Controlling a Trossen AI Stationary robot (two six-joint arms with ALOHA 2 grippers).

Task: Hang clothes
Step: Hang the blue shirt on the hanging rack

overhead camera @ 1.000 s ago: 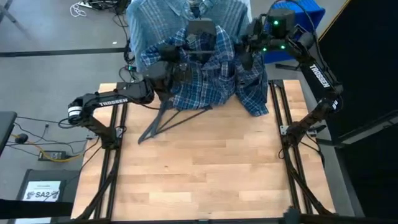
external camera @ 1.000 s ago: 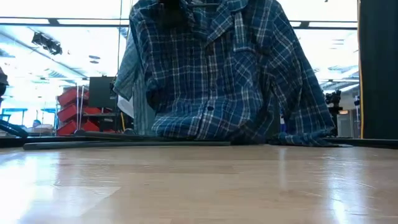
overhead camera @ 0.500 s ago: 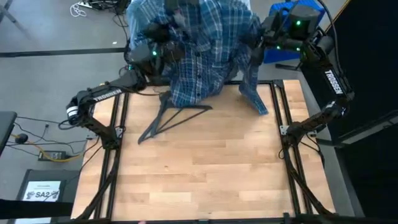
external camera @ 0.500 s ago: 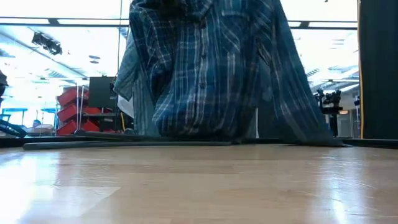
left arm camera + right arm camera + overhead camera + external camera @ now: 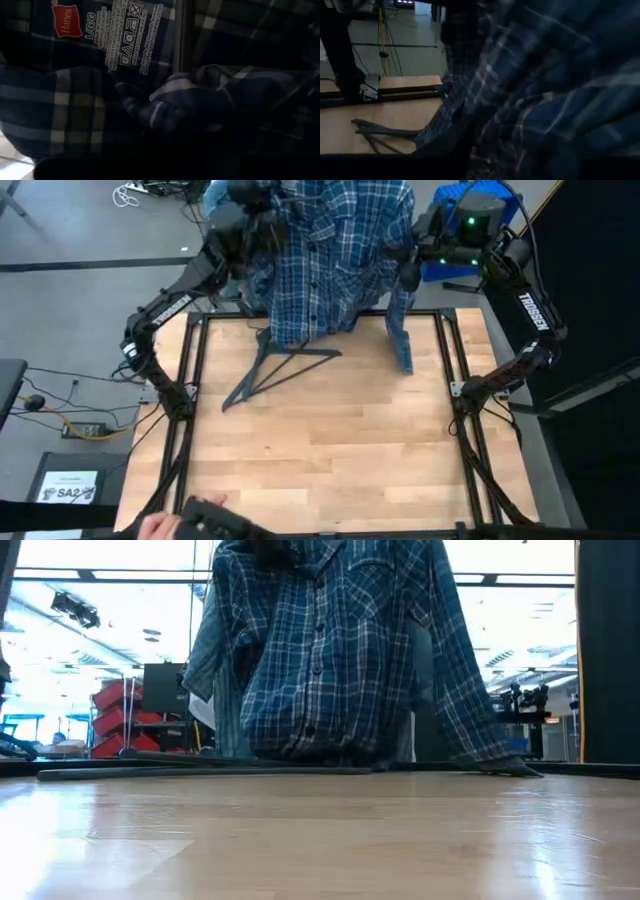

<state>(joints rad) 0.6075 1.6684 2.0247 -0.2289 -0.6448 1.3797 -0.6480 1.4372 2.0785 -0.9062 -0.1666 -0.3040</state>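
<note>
At the top centre of the overhead frame, both arms hold up the plaid shirt (image 5: 330, 255).
Its hem brushes the table's (image 5: 330, 450) far edge, one sleeve trailing right; a hanger (image 5: 280, 370) lies below. Left gripper (image 5: 245, 210) and right gripper (image 5: 412, 255) are buried in cloth; I cannot tell their grip.

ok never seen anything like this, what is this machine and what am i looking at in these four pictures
It is a robot with two dark arms at a wooden table. One picture looks straight down, one looks level across the tabletop, and two come from cameras on the wrists. Both arms reach to the far edge, the left gripper and right gripper lifting a blue plaid shirt; its hem touches the table. The left wrist camera sees its label up close. A dark hanger lies on the table.
</note>
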